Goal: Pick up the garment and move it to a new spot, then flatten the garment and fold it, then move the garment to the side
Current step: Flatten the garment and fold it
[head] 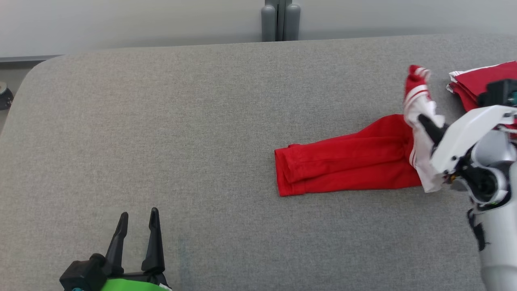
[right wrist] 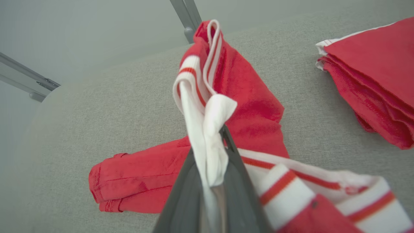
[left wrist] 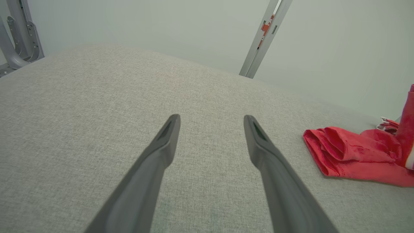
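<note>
A red garment (head: 351, 161) with white, red-striped trim lies folded lengthwise on the grey padded table (head: 161, 121), right of centre. My right gripper (head: 424, 120) is shut on its white trim end, which is lifted off the table and sticks up. In the right wrist view the two dark fingers (right wrist: 234, 161) pinch the white fabric of the garment (right wrist: 245, 97), with the red part trailing down to the left. My left gripper (head: 137, 216) rests open at the lower left, far from the garment (left wrist: 349, 153); its fingers (left wrist: 165, 136) stand wide apart over bare table.
A stack of folded red garments (head: 480, 83) sits at the table's far right edge, just behind my right arm; in the right wrist view the stack (right wrist: 375, 74) is at the upper right. A grey post (head: 280, 20) stands behind the table's far edge.
</note>
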Controlling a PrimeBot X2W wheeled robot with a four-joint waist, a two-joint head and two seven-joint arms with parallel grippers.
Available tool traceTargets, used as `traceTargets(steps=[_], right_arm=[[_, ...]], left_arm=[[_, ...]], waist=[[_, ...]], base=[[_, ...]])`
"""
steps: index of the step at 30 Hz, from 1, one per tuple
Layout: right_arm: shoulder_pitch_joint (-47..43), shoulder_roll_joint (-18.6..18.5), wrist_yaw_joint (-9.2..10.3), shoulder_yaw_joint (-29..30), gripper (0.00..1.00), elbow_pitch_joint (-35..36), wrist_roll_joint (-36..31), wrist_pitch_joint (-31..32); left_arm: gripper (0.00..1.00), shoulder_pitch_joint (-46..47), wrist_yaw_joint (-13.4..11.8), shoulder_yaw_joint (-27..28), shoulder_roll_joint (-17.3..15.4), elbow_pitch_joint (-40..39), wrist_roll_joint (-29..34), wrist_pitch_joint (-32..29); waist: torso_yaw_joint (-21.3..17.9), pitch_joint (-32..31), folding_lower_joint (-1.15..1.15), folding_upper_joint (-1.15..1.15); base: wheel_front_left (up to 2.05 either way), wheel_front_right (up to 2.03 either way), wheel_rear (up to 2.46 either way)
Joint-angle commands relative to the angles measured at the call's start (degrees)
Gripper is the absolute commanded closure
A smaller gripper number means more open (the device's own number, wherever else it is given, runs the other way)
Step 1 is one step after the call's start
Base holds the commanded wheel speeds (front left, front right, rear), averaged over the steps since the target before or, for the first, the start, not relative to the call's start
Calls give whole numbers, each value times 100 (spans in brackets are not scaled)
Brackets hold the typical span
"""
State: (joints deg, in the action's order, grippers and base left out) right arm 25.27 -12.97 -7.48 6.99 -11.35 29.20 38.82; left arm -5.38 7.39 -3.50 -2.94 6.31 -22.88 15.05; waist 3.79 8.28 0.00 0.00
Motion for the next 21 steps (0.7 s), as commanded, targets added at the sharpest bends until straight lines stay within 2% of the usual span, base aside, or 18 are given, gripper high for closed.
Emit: traceTargets(steps=[1, 4, 8, 14, 21], right_arm=[[-123, 172, 1, -206, 100, 103, -30, 17], [-278, 578, 1, -729, 100, 140, -132, -107], [-410, 856, 1, -1319, 100, -147, -277, -505], [-322, 991, 1, -1676, 100, -755, -336, -1303], [-95, 1005, 1, -2060, 100, -1235, 51, -1801]], left_arm=[[0, 28, 17, -33, 1, 44, -54, 14], [0, 132, 18, -139, 1, 97, -81, 14], [0, 192, 18, -213, -1, 147, -103, 14], [0, 167, 18, -282, -1, 196, -30, 14], [0, 19, 18, -332, -1, 271, 15, 14]], waist=[[9, 19, 0, 0], [61, 54, 0, 0], [146, 46, 0, 0], [253, 40, 0, 0], [252, -7, 0, 0]], base=[[0, 0, 0], [0, 0, 0], [0, 0, 0], [0, 0, 0], [0, 0, 0]])
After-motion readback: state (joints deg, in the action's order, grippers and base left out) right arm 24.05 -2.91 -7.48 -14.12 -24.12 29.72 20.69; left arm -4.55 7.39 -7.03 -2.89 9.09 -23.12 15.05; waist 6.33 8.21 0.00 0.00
